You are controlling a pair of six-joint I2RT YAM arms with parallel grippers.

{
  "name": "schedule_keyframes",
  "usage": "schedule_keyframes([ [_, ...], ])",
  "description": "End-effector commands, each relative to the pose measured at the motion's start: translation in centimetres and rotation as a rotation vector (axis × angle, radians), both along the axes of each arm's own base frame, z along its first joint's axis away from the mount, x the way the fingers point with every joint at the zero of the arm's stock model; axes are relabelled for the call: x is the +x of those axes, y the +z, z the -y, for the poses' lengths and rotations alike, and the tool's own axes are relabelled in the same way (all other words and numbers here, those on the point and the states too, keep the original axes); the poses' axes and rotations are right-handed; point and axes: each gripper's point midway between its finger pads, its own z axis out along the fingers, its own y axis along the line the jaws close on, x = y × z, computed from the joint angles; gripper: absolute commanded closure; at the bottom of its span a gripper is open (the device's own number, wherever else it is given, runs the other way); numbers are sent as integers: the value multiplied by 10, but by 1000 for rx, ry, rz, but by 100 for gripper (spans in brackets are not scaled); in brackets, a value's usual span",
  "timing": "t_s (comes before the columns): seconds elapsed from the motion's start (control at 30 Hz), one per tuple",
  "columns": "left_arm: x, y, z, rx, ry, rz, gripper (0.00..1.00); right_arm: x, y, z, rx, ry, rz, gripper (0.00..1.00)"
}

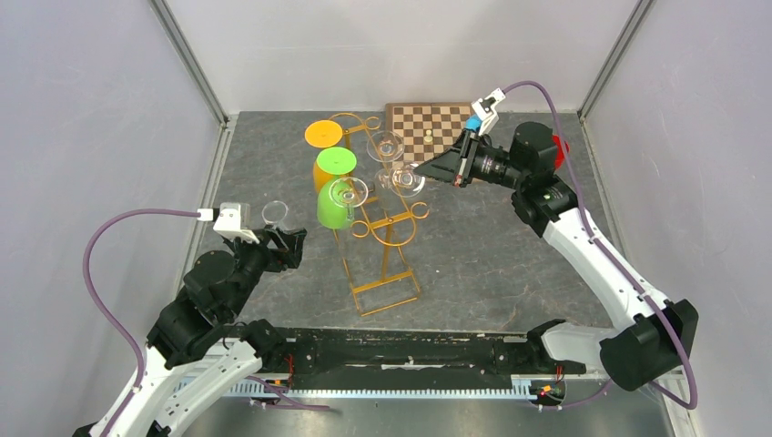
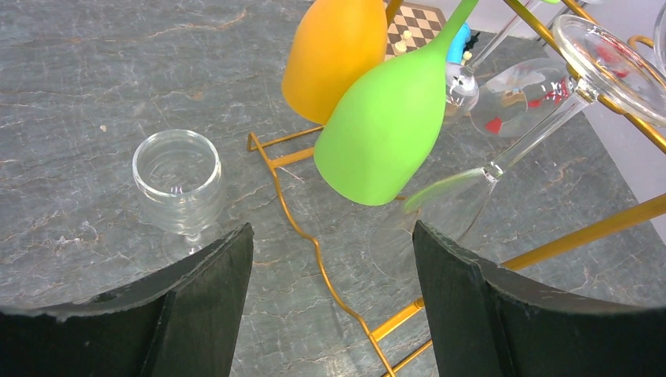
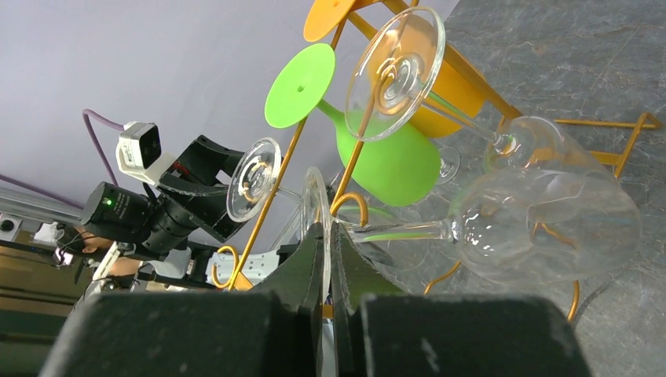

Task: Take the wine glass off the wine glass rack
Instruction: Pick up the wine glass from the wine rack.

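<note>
The gold wire wine glass rack [image 1: 387, 291] stands mid-table with an orange glass [image 1: 323, 134], a green glass [image 1: 333, 208] and clear glasses hanging bowl-down. My right gripper [image 1: 417, 173] is shut on the thin foot [image 3: 318, 206] of a clear wine glass [image 3: 542, 228]. That glass hangs bowl-down, its stem [image 3: 400, 230] next to a curled hook [image 3: 353, 200]. My left gripper [image 2: 334, 267] is open and empty, well above the table. It also shows in the top view [image 1: 287, 241], left of the rack.
A short clear glass [image 2: 177, 173] stands upright on the table left of the rack, lower than my left finger [image 2: 212, 283]. A wooden chessboard [image 1: 428, 123] with one pawn lies at the back. Grey walls close in both sides.
</note>
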Motion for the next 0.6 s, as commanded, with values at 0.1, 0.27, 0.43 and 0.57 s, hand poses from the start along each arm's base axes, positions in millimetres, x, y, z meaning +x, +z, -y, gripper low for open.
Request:
schedule_keyframes([
  [0.1, 3, -1, -2, -7, 26, -5, 20, -2, 48, 9, 42, -53, 115, 100],
  [0.27, 3, -1, -2, -7, 27, -5, 20, 3, 52, 11, 53, -79, 115, 100],
  [0.43, 3, -2, -3, -4, 29, -7, 20, 5, 58, 13, 67, -99, 123, 100],
  [0.57, 4, -2, -2, -3, 28, -8, 20, 6, 65, 15, 77, -113, 133, 100],
])
